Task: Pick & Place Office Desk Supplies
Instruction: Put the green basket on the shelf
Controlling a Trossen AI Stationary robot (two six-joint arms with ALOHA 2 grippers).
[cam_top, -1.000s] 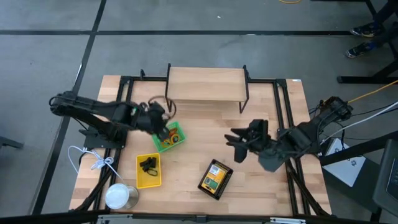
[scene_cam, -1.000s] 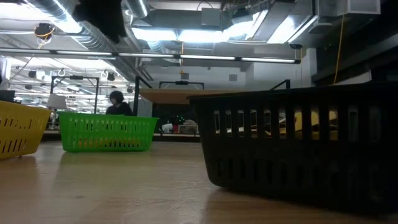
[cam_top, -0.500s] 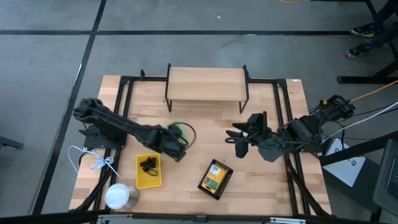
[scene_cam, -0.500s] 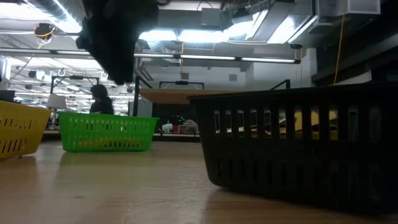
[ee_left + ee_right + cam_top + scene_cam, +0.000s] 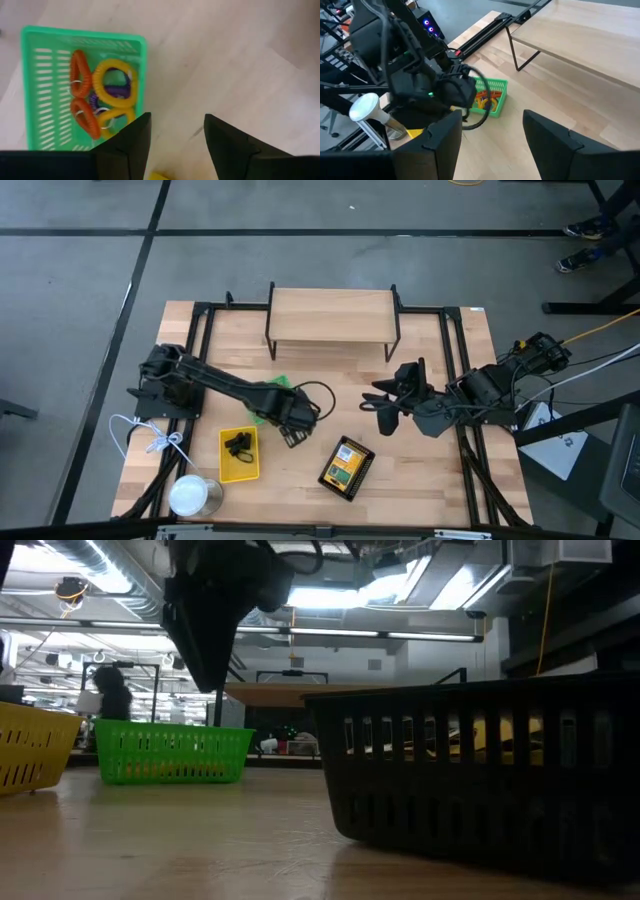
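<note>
The green tray [image 5: 82, 90] holds orange, yellow and purple loops [image 5: 102, 97]; in the high view my left arm covers most of the green tray [image 5: 276, 385]. My left gripper [image 5: 295, 430] is open and empty, hovering right of and nearer than that tray, above bare wood [image 5: 172, 142]. The yellow tray [image 5: 238, 454] holds black clips [image 5: 238, 444]. The black mesh tray [image 5: 347, 467] holds printed boxes. My right gripper [image 5: 383, 406] is open and empty, hovering right of the table's middle [image 5: 490, 137]. In the low view the left gripper [image 5: 215, 620] hangs above the green tray [image 5: 170, 752].
A raised wooden shelf [image 5: 332, 315] stands at the far edge. A white round can [image 5: 193, 495] and a white cord [image 5: 150, 435] lie at the near left. Black frame rails [image 5: 455, 370] run along both sides. A person [image 5: 110, 700] shows far behind the table.
My left gripper has swung from over the green tray toward the table's right and near side, with the arm stretching out across the tray. My right gripper has drawn slightly toward the far edge. The person in the background has walked to the left.
</note>
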